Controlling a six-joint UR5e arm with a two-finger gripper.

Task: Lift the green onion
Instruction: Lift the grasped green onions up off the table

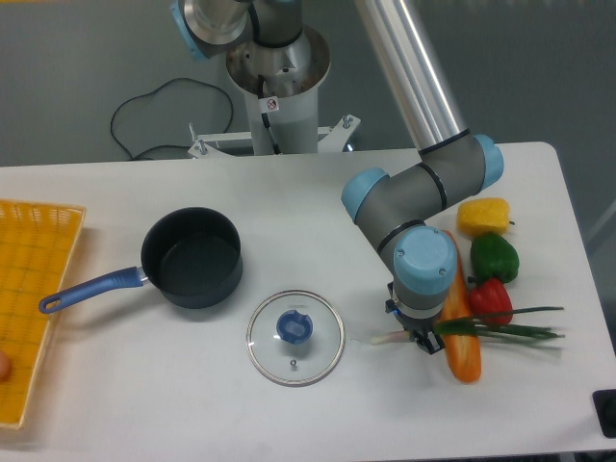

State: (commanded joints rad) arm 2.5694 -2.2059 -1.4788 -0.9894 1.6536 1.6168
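At the far left of the table (pixel 318 231) lies a yellow basket (pixel 34 289). To the right of it stands a dark pot (pixel 192 257) with a blue handle, and right of the pot, a little nearer to the camera, lies a glass lid (pixel 295 337) with a blue knob. Right of the lid is the gripper (pixel 423 343), pointing down and closed on the green onion (pixel 481 330) near its whitish end. The white tip sticks out toward the lid, and the leaves spread to the right, across the carrot (pixel 459 327). The leaves seem a little raised, so I judge that the lift is beginning. To do it well, the arm should go straight up and slowly, because the thin stalk can slip or bend. Right of the carrot lie the red pepper (pixel 491 301), the green pepper (pixel 495 257) and the yellow pepper (pixel 483 216).
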